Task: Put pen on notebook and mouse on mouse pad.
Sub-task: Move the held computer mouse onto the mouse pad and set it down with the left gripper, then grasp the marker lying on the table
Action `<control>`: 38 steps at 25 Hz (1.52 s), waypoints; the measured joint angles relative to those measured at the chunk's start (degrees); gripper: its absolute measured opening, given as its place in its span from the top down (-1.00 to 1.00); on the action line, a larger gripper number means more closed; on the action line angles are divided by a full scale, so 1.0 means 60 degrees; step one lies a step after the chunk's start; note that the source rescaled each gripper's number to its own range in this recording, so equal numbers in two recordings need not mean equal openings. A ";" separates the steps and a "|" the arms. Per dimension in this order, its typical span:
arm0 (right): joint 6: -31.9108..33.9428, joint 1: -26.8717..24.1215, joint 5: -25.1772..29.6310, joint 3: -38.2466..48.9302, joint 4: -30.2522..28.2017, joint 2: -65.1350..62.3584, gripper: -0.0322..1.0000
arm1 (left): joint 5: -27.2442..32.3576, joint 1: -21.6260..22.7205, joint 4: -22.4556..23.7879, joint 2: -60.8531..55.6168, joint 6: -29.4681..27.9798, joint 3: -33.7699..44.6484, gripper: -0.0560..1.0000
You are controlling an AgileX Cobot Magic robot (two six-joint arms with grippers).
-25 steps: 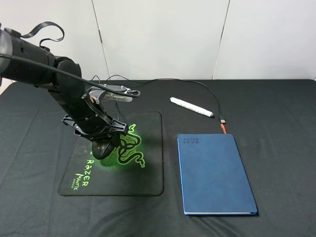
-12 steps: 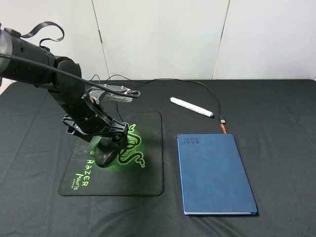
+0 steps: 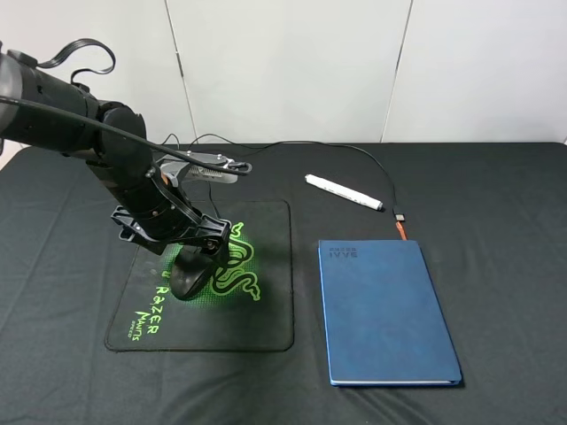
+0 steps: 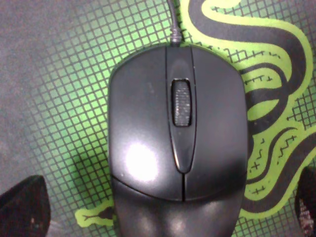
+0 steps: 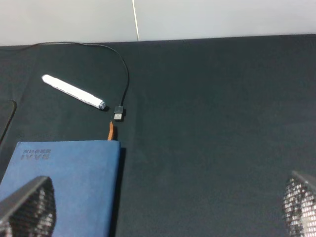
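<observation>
The black mouse point(image 3: 189, 273) rests on the mouse pad point(image 3: 261, 310), beside its green snake logo. My left gripper point(image 3: 177, 241) hovers just above it, open, its fingers point(image 4: 22, 210) standing clear on either side of the mouse point(image 4: 177, 138). Farther back on the table lies the white pen point(image 3: 344, 191), apart from the dark blue notebook point(image 3: 385, 310). My right gripper point(image 5: 165, 207) is open and holds nothing; it looks at the pen point(image 5: 74, 92) and the notebook point(image 5: 64, 182) from a distance. The exterior high view does not show the right arm.
The mouse's thin cable point(image 3: 292, 144) runs along the back of the black table and ends in a USB plug point(image 3: 400, 216) between pen and notebook. An orange ribbon point(image 3: 402, 231) sticks out of the notebook's far edge. A white wall stands behind.
My left gripper has opened and let go of the mouse, which settled onto the pad slightly lower in the view. The arm has hardly moved since.
</observation>
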 joint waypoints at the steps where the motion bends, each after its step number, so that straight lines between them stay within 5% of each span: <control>1: 0.0000 0.0000 0.0000 0.0000 0.0000 0.0000 -1.00 | 0.0000 0.0000 0.0000 0.0000 0.0000 0.0000 -0.99; 12: 0.0000 0.0000 0.0000 0.0000 0.0000 0.0000 -1.00 | 0.0554 0.0000 0.0000 -0.1375 -0.0019 0.0000 -0.99; 38: 0.0000 0.0000 0.0000 0.0000 0.0000 0.0000 -1.00 | 0.5414 0.0000 0.0007 -0.7756 -0.0386 0.0000 -1.00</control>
